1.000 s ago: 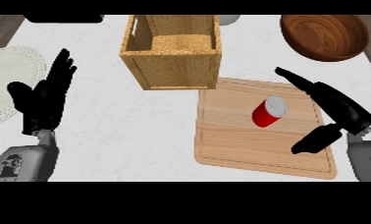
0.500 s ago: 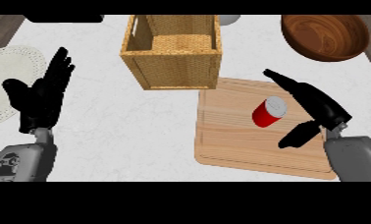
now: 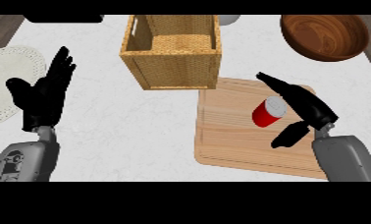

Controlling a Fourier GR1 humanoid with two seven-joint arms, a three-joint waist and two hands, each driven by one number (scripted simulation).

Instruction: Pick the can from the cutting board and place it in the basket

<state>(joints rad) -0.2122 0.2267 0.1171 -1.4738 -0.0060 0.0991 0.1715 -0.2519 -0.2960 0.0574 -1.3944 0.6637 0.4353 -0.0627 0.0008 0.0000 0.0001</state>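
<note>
A red can (image 3: 268,113) with a silver top stands on the wooden cutting board (image 3: 232,139) at the right. My right hand (image 3: 304,105) is open just to the can's right, its fingers stretched along the can's far side and its thumb below it; whether it touches the can is unclear. The woven basket (image 3: 172,66) stands behind the board's left corner, with nothing showing inside it. My left hand (image 3: 45,95) rests open at the left, fingers up.
A dark wooden bowl (image 3: 324,36) sits at the back right. A white plate (image 3: 14,70) lies at the left edge, partly behind my left hand. A dark object (image 3: 62,18) lies at the back left.
My right hand has moved left across the cutting board until it is right beside the can. The can, the basket and my left hand have stayed in place.
</note>
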